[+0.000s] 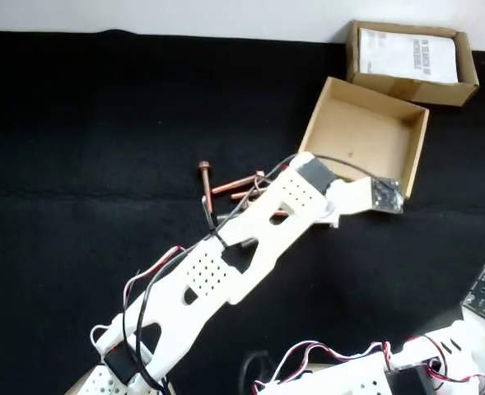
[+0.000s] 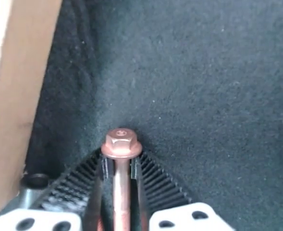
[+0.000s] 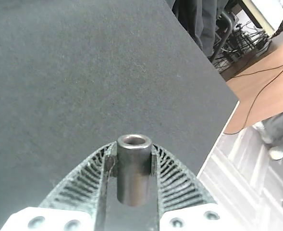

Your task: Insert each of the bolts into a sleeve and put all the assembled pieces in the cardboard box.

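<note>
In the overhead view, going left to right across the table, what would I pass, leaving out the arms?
loose bolts → open empty cardboard box → box holding a printed sheet

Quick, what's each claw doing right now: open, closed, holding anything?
Left gripper: closed on a copper bolt.
Right gripper: closed on a dark metal sleeve.

Open black cloth (image 2: 203, 72) lies ahead of the left pincer (image 2: 121, 163); the cardboard box (image 2: 16, 96) stands close beside.
</note>
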### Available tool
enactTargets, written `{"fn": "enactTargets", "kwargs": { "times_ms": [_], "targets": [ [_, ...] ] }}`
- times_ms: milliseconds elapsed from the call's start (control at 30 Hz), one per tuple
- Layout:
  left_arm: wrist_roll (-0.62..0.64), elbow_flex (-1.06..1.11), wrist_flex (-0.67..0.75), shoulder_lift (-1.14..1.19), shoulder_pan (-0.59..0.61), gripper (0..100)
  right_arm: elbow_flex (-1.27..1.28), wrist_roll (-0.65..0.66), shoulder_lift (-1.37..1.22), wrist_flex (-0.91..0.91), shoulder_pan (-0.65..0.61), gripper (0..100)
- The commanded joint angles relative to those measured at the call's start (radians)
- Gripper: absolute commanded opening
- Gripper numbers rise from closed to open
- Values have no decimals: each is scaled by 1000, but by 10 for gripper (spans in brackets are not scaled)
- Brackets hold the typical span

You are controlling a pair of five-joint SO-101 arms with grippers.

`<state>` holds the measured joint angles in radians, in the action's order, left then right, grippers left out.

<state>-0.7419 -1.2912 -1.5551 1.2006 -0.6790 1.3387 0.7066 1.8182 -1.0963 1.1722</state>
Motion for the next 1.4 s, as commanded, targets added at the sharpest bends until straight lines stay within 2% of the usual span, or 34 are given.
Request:
{"fn": "enactTargets", "kwargs": {
  "times_ms": [0, 133, 267, 567, 667, 833, 900, 967, 1100, 1267, 1367],
  "targets": [
    [60, -128, -69, -134, 48, 8, -13, 21, 15, 16, -10, 7],
    [121, -243, -153, -231, 77, 8, -12, 20, 15, 16, -73, 7],
    [233, -295, -190, -340, 130, 8, -7, -15, 15, 16, -160, 7],
    [620, -294, -206, -541, 303, 8, -19, -440, 16, 18, -423, 7],
    [654, -294, -207, -570, 331, 8, -44, -571, 16, 18, -527, 7],
    [657, -303, -207, -587, 366, 8, -93, -763, 16, 22, -786, 7],
    [680, -320, -207, -598, 369, 8, -108, -795, 16, 22, -892, 7],
    [784, -363, -207, -610, 374, 8, -125, -804, 16, 24, -958, 7],
    [967, -371, -207, -657, 377, 8, -160, -804, 13, 24, -992, 7],
    [994, -369, -213, -742, 377, 8, -174, -802, 13, 27, -1004, 7],
    [996, -369, -215, -809, 374, 8, -209, -804, 15, 42, -1078, 7]
  ]
}}
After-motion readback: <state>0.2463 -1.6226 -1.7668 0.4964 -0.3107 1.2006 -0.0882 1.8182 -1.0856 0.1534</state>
